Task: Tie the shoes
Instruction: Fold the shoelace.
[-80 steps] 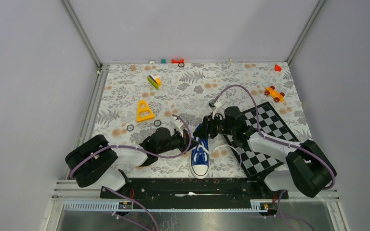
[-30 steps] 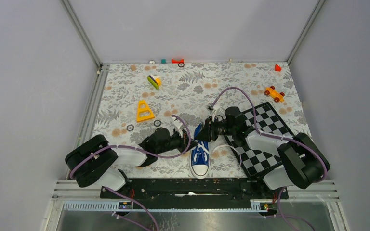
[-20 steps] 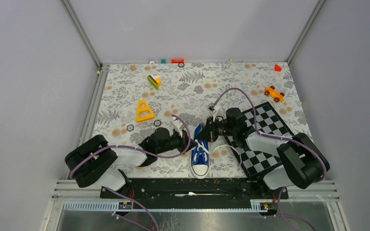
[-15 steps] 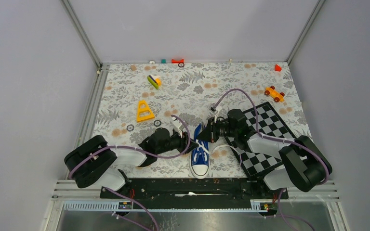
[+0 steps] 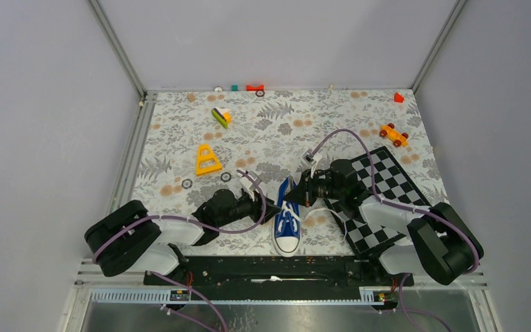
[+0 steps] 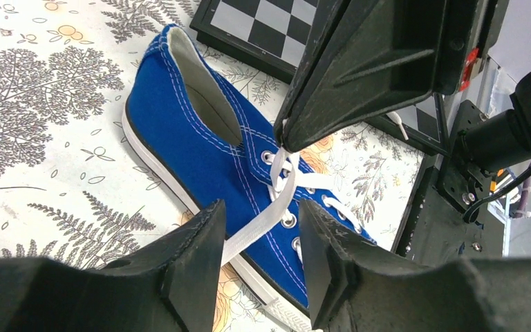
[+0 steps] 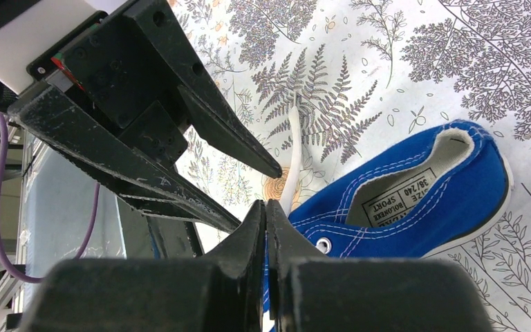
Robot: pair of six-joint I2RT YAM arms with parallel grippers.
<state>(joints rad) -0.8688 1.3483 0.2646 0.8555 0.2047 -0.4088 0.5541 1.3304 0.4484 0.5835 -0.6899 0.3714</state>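
Grey walls [image 5: 276, 41] enclosing a fern-patterned tabletop [image 5: 276, 124] on three sides, metal posts [image 5: 116, 48] rising at the back corners, a rail [image 5: 276, 295] running along the near edge, even light falling.

The left arm [image 5: 174, 232] and right arm [image 5: 387, 211] are black with white shells. Purple cables [image 5: 346, 130] loop along both; pincer fingers [image 6: 193, 270] are black.

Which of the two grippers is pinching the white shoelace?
The right gripper, its jaws shut on the lace just above the blue sneaker. The left gripper is open, the lace merely passing through its gap.
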